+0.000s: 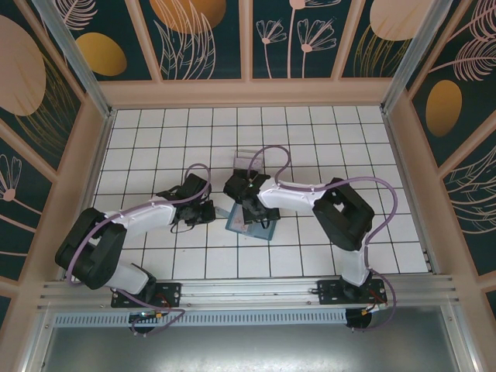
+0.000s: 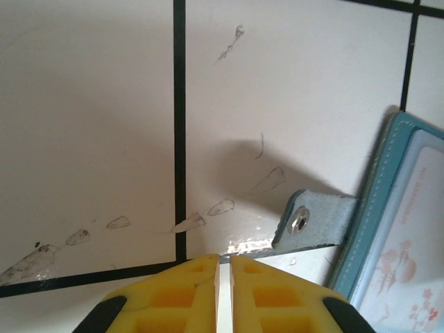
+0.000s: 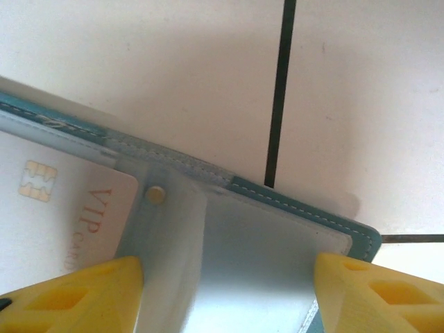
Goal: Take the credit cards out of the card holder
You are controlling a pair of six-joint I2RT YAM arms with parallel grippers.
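no card is seen taken out yet: a white vip card [image 3: 62, 208] sits pocketed in the card holder [image 3: 305, 208], laid flat directly beneath the right gripper [image 3: 225, 262], whose jaws are spread wide astride it, nothing gripped. the left gripper [image 2: 223, 267] is closed to a sliver, apparently empty, with the snap strap [image 2: 316, 218] just ahead-right. the card's chip is resolved from the right wrist, not from overhead.

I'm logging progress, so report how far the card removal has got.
Done: the card holder lies open, its snap strap undone. In hand: the right gripper, jaws open, straddles the holder; the left gripper sits shut beside the strap. Left: the removal itself; the white VIP card is still tucked in its pocket.
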